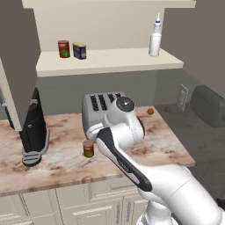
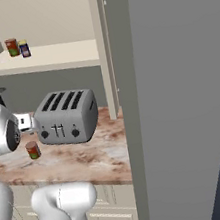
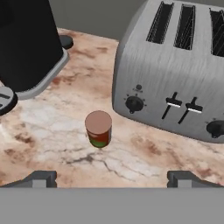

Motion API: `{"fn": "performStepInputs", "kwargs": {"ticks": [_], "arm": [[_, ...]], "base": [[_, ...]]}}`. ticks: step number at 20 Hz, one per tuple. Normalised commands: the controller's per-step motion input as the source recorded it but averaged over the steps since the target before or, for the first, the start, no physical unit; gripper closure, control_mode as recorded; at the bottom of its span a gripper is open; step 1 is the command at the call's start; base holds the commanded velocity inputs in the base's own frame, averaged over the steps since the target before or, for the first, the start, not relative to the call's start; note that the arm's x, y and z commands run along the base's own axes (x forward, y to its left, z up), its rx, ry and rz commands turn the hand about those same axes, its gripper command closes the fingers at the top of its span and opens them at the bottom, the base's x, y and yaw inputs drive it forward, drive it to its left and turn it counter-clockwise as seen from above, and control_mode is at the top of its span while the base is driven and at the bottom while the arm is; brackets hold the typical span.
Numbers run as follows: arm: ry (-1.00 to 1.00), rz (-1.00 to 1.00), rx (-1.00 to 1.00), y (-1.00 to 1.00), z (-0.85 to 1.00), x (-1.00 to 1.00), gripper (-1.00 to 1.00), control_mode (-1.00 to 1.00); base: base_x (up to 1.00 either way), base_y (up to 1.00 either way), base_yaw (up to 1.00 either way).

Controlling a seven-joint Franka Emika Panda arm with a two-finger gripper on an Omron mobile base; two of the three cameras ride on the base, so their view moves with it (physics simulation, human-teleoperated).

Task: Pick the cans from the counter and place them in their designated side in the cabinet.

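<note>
You're at the pick step: the claw (image 3: 112, 178) hangs with its fingertips spread wide, and a red-brown can (image 3: 98, 128) stands upright on the counter (image 3: 48, 131) just ahead of it, left of centre, clear of the toaster (image 3: 175, 74). Two other cans (image 1: 71, 49) already sit on the cabinet shelf (image 1: 110, 60). Next you'd likely nudge left, drop around the can and close.

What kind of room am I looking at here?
A kitchen, by the look of it, and a rendered one: a four-slot toaster sits on a marbled stone counter with cream drawer fronts, and cans and a squeeze bottle stand on a wall cabinet shelf.
</note>
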Motion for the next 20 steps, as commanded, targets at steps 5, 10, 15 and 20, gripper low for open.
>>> {"fn": "performStepInputs", "kwargs": {"ticks": [5,10,15,20], "arm": [[0.00,0.00,0.00,0.09,-0.10,0.18,-1.00,-1.00],[0.00,0.00,0.00,0.16,-0.08,0.07,-1.00,-1.00],[0.00,0.00,0.00,0.22,-0.09,0.02,-1.00,-1.00],[0.00,0.00,0.00,0.07,-0.11,0.00,-1.00,-1.00]], "base": [[0.00,0.00,0.00],[0.00,0.00,0.00],[0.00,0.00,0.00],[0.00,0.00,0.00]]}}
